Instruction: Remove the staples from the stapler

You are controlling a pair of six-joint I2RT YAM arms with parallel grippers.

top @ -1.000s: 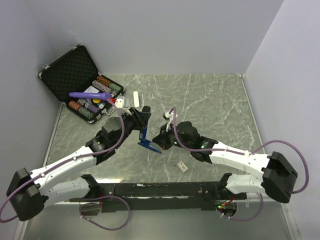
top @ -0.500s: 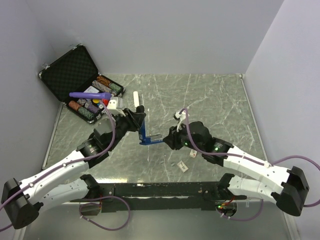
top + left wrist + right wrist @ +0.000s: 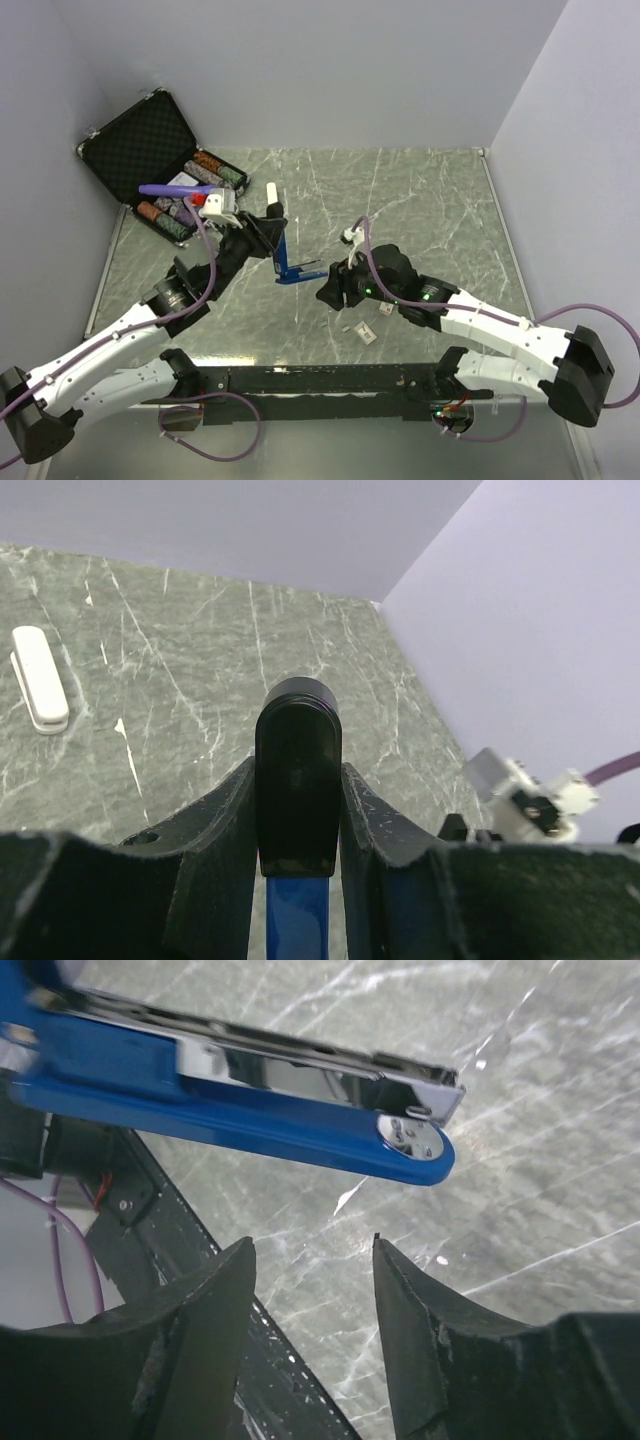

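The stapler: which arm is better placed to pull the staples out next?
Probably right. The left gripper is shut on the black end of the stapler, holding it up. The right gripper is open, empty, close to the free end, where the metal magazine lies exposed.

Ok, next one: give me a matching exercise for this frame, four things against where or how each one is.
Things:
1. stapler
2. white bar
3. black case
4. right claw

States:
A. open and empty, close to a blue tip
B. lid up, at the far left corner
C. gripped in the left claw, hinged open
D. lying flat on the table, untouched

Pairs: 1-C, 2-D, 3-B, 4-A.
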